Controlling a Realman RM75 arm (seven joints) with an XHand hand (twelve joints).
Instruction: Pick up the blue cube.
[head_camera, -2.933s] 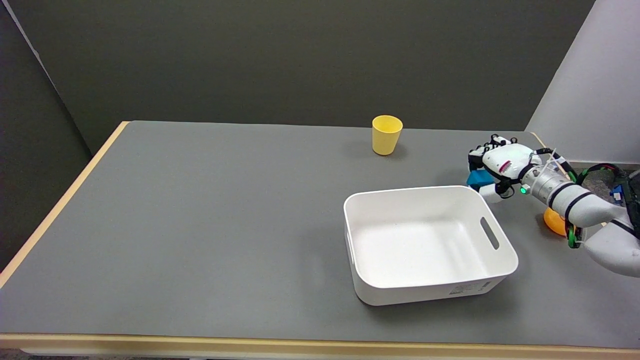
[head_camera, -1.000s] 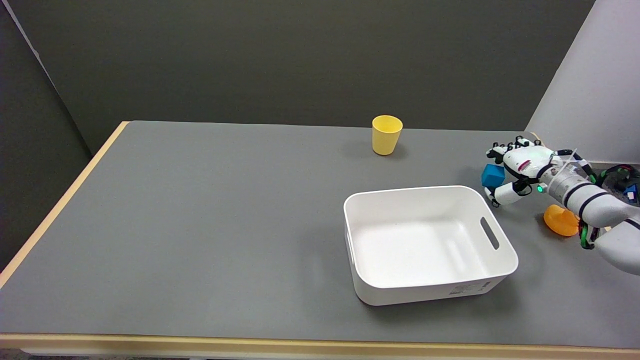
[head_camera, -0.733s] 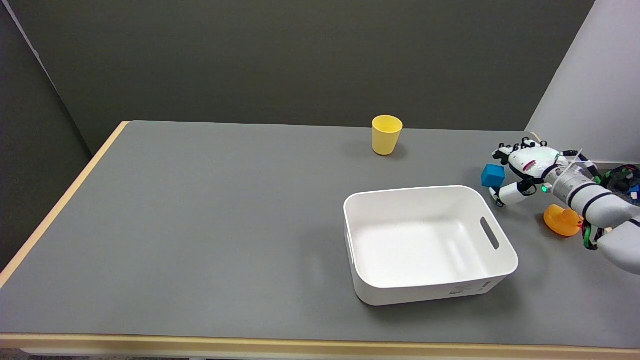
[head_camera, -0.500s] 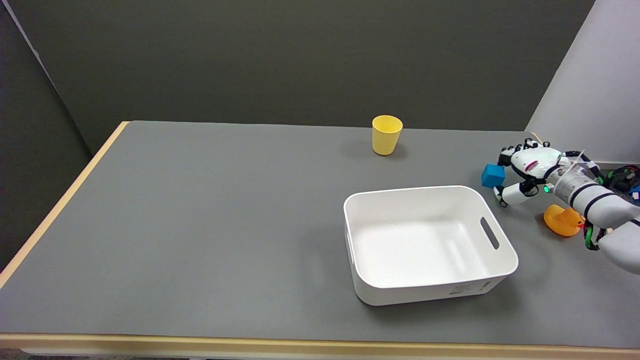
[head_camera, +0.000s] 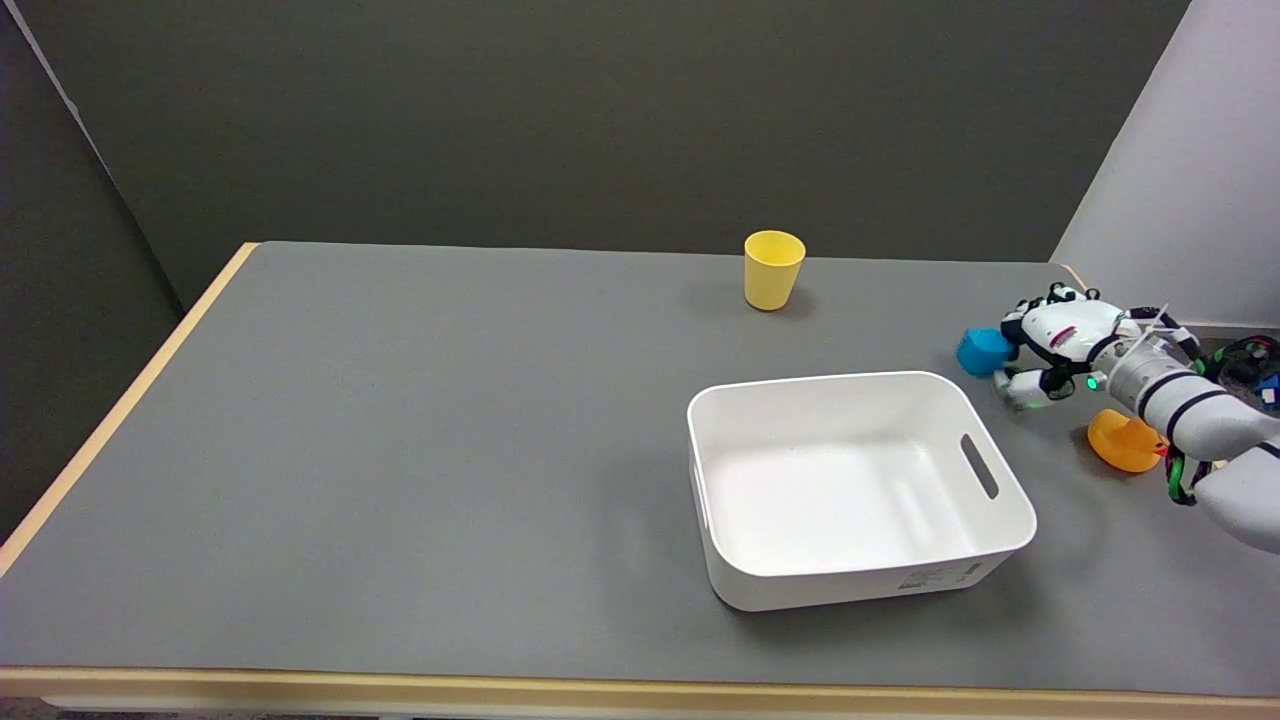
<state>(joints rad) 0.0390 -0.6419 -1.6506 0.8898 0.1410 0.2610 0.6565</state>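
Observation:
The blue cube (head_camera: 982, 351) lies on the grey table at the far right, just behind the back right corner of the white bin. It looks slightly blurred and tipped. My right hand (head_camera: 1052, 338) is immediately to its right, low over the table, with its curled fingers at the cube's right side. The thumb (head_camera: 1022, 385) sticks out in front of the cube, apart from it. The hand holds nothing.
A white bin (head_camera: 830, 378) with nothing in it stands front-left of the cube. A yellow cup (head_camera: 773, 269) stands upright near the table's back edge. An orange toy (head_camera: 1122, 441) lies beside my forearm, near the table's right edge (head_camera: 1075, 272).
The cube has left my hand's grasp and moved a little to the right. My hand has drawn back to the right, away from it. The cube has tipped a little in the last half second.

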